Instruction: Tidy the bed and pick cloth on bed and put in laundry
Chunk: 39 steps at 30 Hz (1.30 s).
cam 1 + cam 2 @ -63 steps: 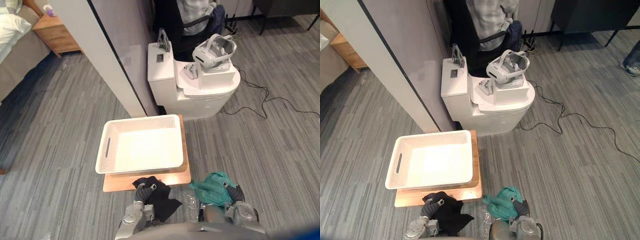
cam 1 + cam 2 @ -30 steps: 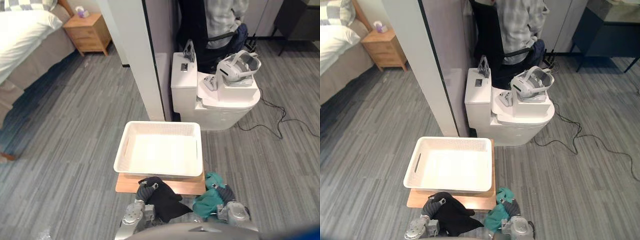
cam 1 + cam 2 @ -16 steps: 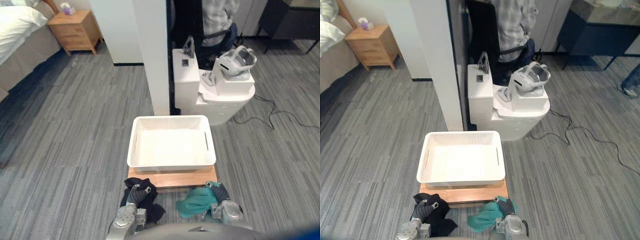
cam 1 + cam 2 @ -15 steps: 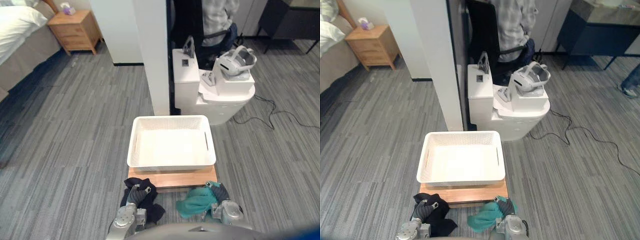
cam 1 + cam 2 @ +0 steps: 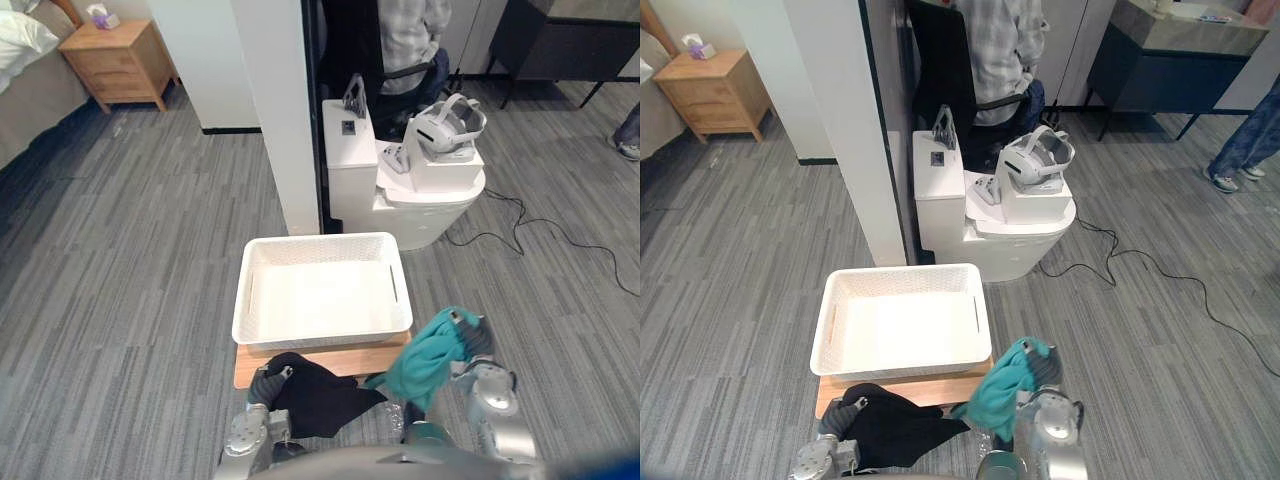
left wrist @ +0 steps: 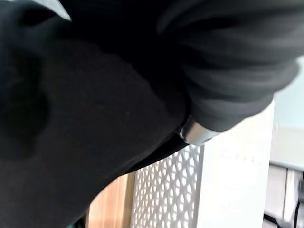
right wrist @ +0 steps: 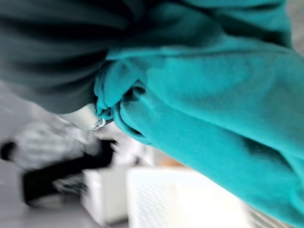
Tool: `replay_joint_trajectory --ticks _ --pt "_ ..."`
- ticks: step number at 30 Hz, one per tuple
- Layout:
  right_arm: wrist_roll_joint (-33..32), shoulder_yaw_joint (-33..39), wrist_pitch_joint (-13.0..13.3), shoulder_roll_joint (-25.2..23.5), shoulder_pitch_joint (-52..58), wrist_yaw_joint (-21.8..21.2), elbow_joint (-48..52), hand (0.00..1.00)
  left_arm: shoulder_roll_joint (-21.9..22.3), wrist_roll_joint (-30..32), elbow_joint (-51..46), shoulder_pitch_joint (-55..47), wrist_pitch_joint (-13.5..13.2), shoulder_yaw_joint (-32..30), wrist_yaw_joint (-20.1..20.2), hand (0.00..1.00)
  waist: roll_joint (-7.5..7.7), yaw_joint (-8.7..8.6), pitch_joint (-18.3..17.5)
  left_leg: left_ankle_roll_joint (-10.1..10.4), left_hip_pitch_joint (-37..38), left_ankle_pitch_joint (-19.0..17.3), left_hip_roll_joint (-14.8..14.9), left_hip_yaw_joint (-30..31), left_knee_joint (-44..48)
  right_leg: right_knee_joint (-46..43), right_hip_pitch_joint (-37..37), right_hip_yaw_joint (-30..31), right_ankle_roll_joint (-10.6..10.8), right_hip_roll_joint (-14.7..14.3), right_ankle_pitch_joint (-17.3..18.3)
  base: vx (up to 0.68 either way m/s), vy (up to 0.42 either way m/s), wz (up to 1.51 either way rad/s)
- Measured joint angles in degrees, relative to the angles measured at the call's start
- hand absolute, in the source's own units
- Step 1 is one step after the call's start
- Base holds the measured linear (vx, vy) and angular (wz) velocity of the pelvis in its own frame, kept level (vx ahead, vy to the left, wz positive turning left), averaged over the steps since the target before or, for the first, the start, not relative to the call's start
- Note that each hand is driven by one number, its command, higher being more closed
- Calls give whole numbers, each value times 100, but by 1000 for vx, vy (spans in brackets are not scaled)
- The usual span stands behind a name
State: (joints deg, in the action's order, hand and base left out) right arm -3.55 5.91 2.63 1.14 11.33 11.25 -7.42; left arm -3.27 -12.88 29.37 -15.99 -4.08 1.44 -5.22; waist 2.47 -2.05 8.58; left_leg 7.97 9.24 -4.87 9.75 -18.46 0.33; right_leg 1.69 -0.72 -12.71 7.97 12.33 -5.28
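A white laundry basket [image 5: 322, 296] sits empty on a low wooden board [image 5: 320, 364] on the floor in front of me. My left hand [image 5: 268, 382] is shut on a black cloth [image 5: 320, 400], held low just before the board's near edge; the same black cloth [image 6: 71, 133] covers most of the left wrist view. My right hand [image 5: 474, 340] is shut on a teal cloth [image 5: 428, 352], raised beside the basket's near right corner. The teal cloth [image 7: 213, 104] hangs past the fingers in the right wrist view.
A white pillar [image 5: 275, 110] stands behind the basket. Right of it is a white toilet-shaped unit [image 5: 410, 190] with a headset [image 5: 442, 122] on top. A person sits on a chair [image 5: 980, 60] behind. A wooden nightstand [image 5: 115, 62] and the bed's corner are far left.
My right hand has lifted the teal cloth up and to the right, level with the basket's near right corner. The black cloth hangs wider from my left hand. The camera has shifted.
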Motion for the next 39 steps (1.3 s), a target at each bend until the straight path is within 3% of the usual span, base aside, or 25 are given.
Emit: replay_joint_trajectory --ticks 11,17,29,39 --pt "48 490 25 982 -1142 244 890 100 64 -216 2 -29 16 -155 2 100 -14 46 -23 4 35 -2 2 -9 -56 164 -81 39 25 -25 -79 0 0 0" --pt "46 378 28 1115 -1564 242 892 100 80 -225 3 -34 16 -152 2 100 0 172 -32 5 -20 -1 7 52 -50 164 -81 38 26 -24 -78 -7 -3 6" --pt "38 -1053 163 1298 -2964 132 1317 100 204 -231 18 14 17 -142 -10 100 93 313 -169 24 -14 178 12 299 -279 161 -181 -191 28 -23 -77 -9 -8 11" --pt "-82 -1572 348 1363 -4334 146 1258 100 166 -359 139 27 16 78 -15 100 114 398 -238 36 -13 248 31 330 -305 159 -192 -203 23 -39 -75 -16 -7 2"
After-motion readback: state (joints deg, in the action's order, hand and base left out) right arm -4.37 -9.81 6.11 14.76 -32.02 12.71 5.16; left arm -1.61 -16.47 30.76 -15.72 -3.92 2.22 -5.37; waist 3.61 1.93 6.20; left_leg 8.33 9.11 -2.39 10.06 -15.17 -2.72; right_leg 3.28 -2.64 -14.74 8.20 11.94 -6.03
